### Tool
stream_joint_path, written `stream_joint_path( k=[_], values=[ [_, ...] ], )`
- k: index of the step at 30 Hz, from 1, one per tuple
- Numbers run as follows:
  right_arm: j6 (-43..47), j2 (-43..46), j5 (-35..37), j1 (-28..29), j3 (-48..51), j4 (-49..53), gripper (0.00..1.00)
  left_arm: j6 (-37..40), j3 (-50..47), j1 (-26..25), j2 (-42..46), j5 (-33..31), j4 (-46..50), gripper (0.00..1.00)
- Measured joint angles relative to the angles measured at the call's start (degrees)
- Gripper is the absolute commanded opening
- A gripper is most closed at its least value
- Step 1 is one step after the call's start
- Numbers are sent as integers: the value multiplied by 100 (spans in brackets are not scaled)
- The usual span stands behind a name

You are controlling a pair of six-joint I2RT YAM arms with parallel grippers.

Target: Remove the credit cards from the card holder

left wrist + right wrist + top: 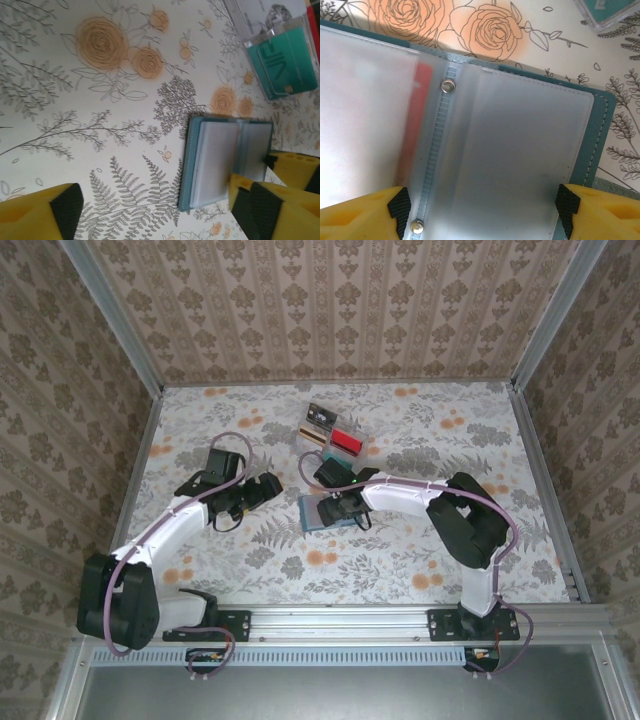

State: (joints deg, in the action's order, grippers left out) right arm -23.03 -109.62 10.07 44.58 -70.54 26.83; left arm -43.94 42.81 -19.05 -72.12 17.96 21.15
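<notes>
1. The card holder point(322, 513) lies open and flat in the middle of the tabletop point(450, 440). The right end effector point(482, 215) hangs right over it, fingers spread either side of the right-hand frosted sleeve point(520, 160), pinching nothing.
2. The left end effector point(155, 215) sits just off the holder's left edge, also spread wide with nothing in it.
3. A red card point(422, 110) glows through the left-hand sleeve, tucked close to the spine. I'd judge that's the one to fetch.
4. Danger one: those sleeves look like slick, floppy film. If the fingers close on film rather than the card's edge, the whole page lifts, maybe the holder with it.
5. Danger two: nothing pins the holder down, as far as I can tell. A tug on the card could drag the light wallet across the tabletop instead of freeing the card.
6. Danger three: the red card sits beside the spine and its press stud point(448, 86). A fingertip could snag there.
7. Round about: the clear tray point(332, 432) stands just beyond the holder, with a teal card point(287, 62) in it among others. It's near enough that a swinging wrist or a lifted card could knock it.
</notes>
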Motion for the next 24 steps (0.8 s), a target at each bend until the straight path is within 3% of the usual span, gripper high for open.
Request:
stream_joint_path(
  k=[6,14,24],
  values=[
    [9,-35,127,9,0,-2,78,-166,-302,-131,-195,400,-496,64],
    [-37,-39,105,-61,20,-59,74,-442,-372,-669,-686,715,-1126,43],
    [-125,-37,42,-111,42,-109,73,-601,-15,-1180,-1718,957,-1727,39]
  ],
)
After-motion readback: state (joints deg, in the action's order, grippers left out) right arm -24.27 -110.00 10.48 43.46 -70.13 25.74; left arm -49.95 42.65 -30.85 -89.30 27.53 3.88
